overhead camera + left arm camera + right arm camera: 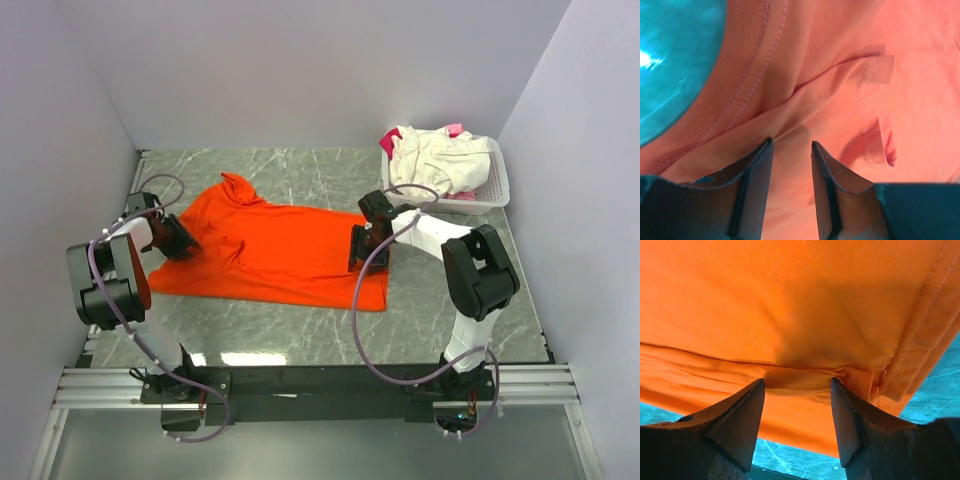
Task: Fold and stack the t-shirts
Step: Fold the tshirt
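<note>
A large plain bright orange cloth t-shirt (270,250) lay spread across the middle of the grey marbled bench (450,320), its length running left to right, with the collar end bunched up toward the back left. The left arm (110,270) reached down onto the shirt's left end. Its jaws stood a narrow gap apart, tips on a crease just below the ribbed, double-stitched collar band (740,75) and near a small sewn neck tab (875,70). Whether they pinched any cloth could not be told. The right arm (470,265) came down on the shirt's right end. Its jaws were spread wider, and a bunched ridge of cloth ran from tip to tip beside the stitched hem (920,340). At the back right corner sat a white slatted plastic basket (495,185), just clear of the orange shirt, holding a crumpled cream-white garment (430,160) with pink cloth (455,129) showing at its edges.
</note>
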### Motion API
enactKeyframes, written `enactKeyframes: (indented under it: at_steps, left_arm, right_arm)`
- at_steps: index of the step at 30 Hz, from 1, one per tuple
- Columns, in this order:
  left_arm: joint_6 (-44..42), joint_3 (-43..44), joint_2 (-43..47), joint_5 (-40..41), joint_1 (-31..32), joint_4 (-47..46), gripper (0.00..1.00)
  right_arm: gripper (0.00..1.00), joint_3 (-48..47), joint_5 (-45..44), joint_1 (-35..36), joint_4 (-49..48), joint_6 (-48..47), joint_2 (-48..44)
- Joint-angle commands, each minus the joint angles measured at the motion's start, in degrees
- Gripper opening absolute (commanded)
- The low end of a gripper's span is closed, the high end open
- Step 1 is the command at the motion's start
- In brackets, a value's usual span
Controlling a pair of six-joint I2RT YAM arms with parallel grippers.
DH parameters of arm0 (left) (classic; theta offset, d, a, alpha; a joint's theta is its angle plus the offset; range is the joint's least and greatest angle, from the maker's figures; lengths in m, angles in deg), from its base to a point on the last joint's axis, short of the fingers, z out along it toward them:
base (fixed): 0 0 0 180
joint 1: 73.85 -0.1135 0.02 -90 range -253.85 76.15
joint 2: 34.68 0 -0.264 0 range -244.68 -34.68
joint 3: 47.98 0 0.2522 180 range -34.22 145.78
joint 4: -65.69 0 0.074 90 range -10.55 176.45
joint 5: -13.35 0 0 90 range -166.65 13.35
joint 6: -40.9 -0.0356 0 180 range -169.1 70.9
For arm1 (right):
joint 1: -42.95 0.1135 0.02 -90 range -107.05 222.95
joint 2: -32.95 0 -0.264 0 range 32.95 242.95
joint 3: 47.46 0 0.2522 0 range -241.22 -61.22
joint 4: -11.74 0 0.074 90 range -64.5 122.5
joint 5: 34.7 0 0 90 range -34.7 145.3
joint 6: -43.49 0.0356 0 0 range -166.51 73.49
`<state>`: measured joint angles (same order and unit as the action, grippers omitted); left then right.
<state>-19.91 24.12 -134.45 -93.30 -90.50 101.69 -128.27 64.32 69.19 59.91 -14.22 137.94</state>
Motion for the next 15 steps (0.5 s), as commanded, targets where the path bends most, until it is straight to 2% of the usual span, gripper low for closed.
enactKeyframes:
  at_steps: [1, 15]
  left_arm:
    - [-0.5, -2.4, 3.5, 3.7, -1.0, 2.5, 0.42]
    - [3.3, -13.9, 16.5, 7.2, -3.0, 6.1, 0.40]
  right_arm:
    - [0.63, 4.4, 0.2, 0.0, 2.1, 1.1, 0.9]
    - [0.63, 15.7, 2.1, 1.2, 5.0, 4.8, -8.1]
